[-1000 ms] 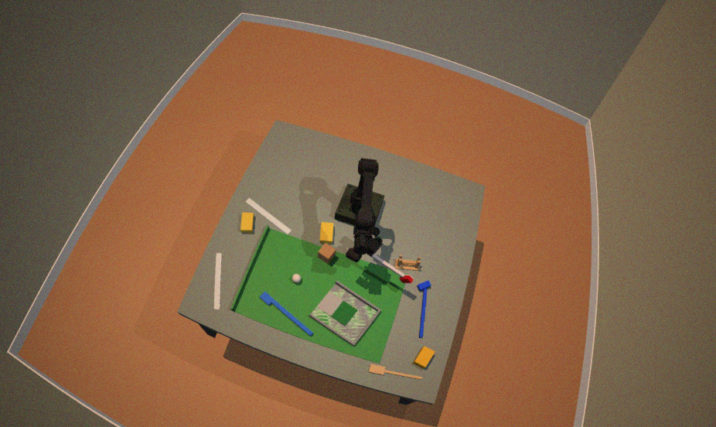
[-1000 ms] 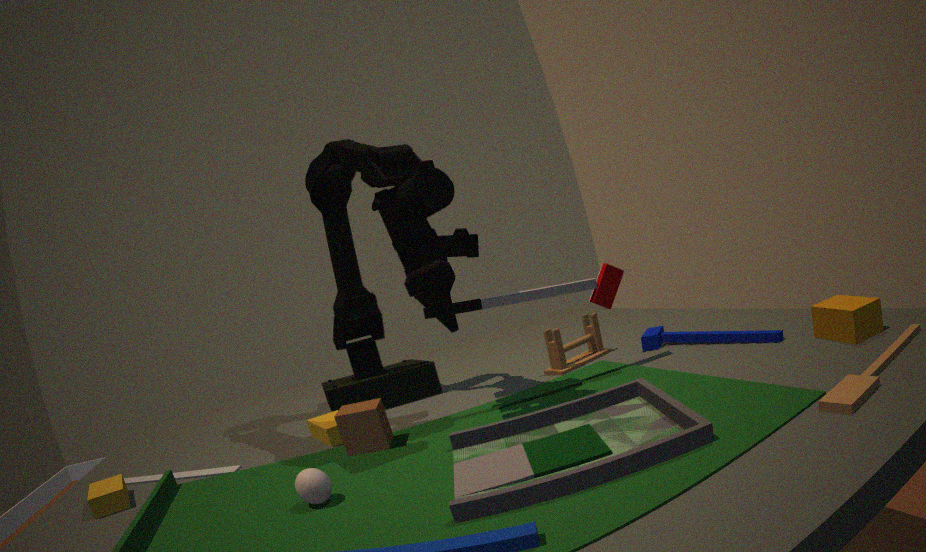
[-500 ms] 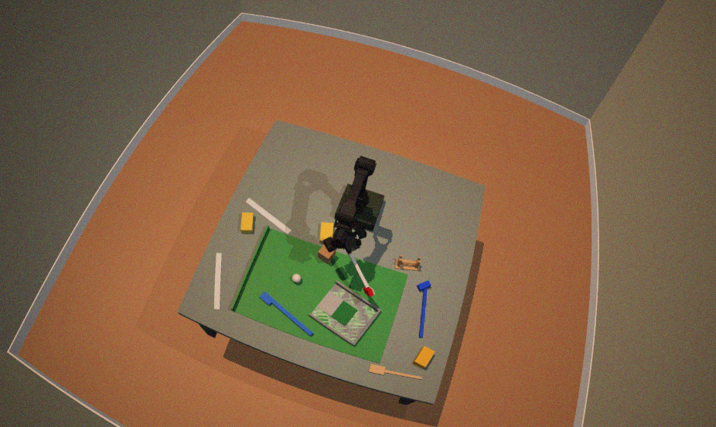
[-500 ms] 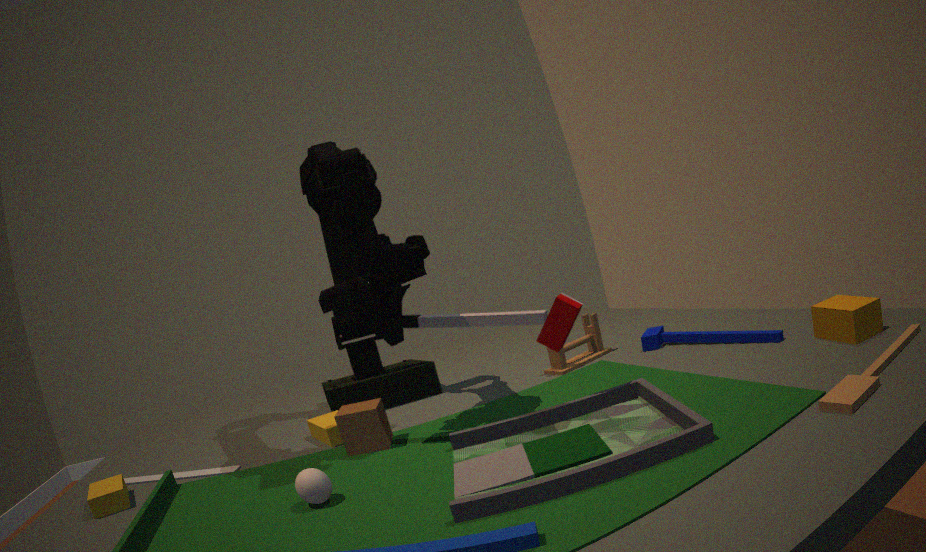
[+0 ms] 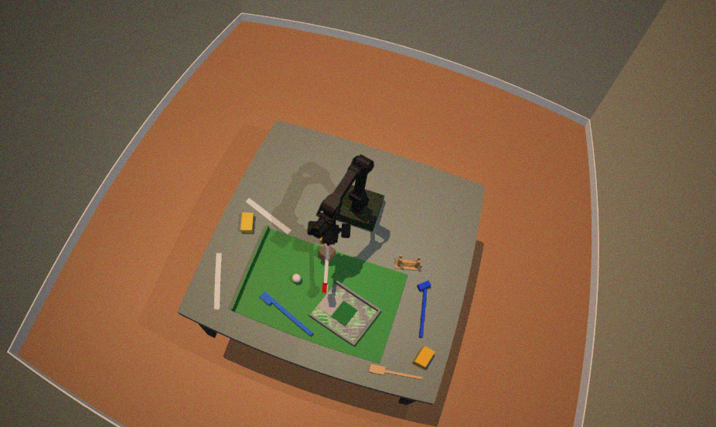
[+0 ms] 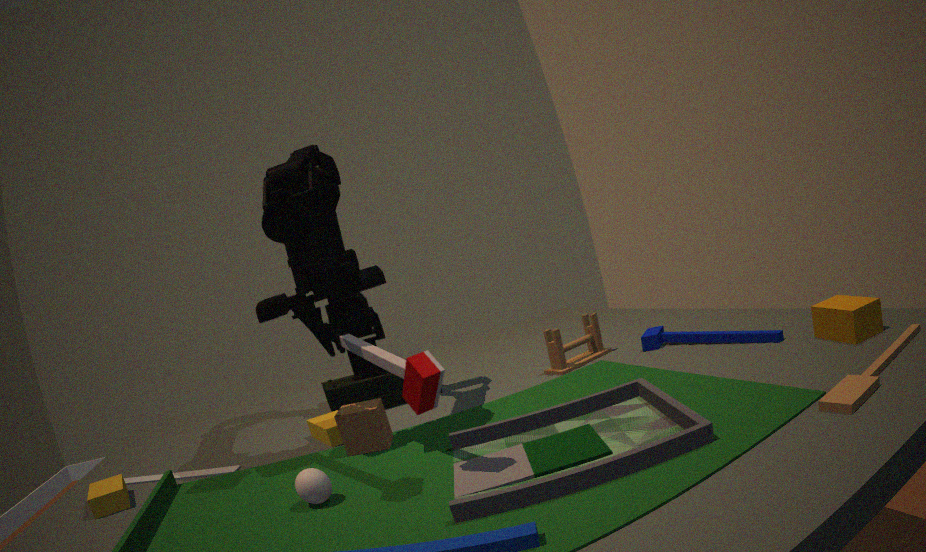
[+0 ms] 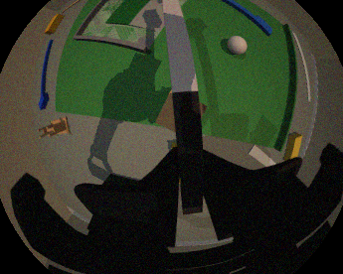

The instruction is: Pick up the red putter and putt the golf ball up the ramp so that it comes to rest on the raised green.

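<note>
In the exterior view, the golf ball [image 6: 313,485] rests on the green mat [image 6: 247,510] at lower left. Up and to its right, the fingers [image 6: 335,340] are clamped on the red putter [image 6: 422,381], held in the air, its head above the mat just left of the grey-framed raised green [image 6: 566,448] at centre right of the desk [image 6: 761,480].

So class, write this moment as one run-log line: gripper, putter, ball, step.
gripper: shut on putter | putter: held above turf, head off the mat | ball: on turf, untouched | step: line up putt
</note>
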